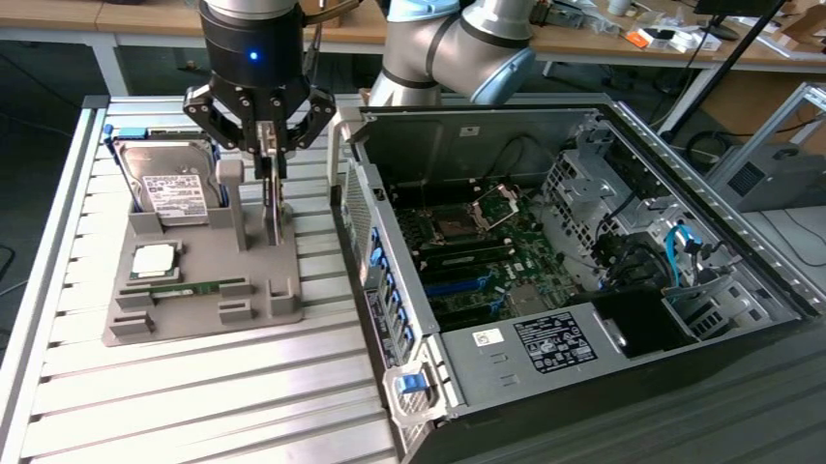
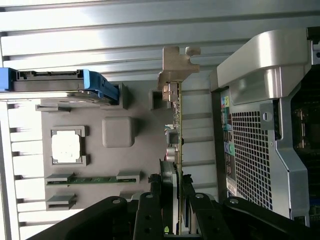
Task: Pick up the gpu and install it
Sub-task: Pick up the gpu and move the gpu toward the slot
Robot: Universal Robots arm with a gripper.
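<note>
The gpu (image 1: 271, 215) is a thin card standing edge-on at the exterior view's right side of the grey holder tray (image 1: 207, 314). My gripper (image 1: 267, 162) hangs straight above it, shut on the card's upper edge with one finger on each face. In the wrist view the gpu (image 2: 178, 125) runs as a narrow strip from its tan metal bracket to my gripper (image 2: 178, 200). The card's lower edge is still down at the tray's slot.
On the same tray are a silver hard drive (image 1: 174, 188) in blue rails, a CPU (image 1: 155, 258) and a green RAM stick (image 1: 193, 287). The open computer case (image 1: 581, 261) lies close on the exterior view's right, with its perforated rear panel (image 2: 250, 150) beside the card.
</note>
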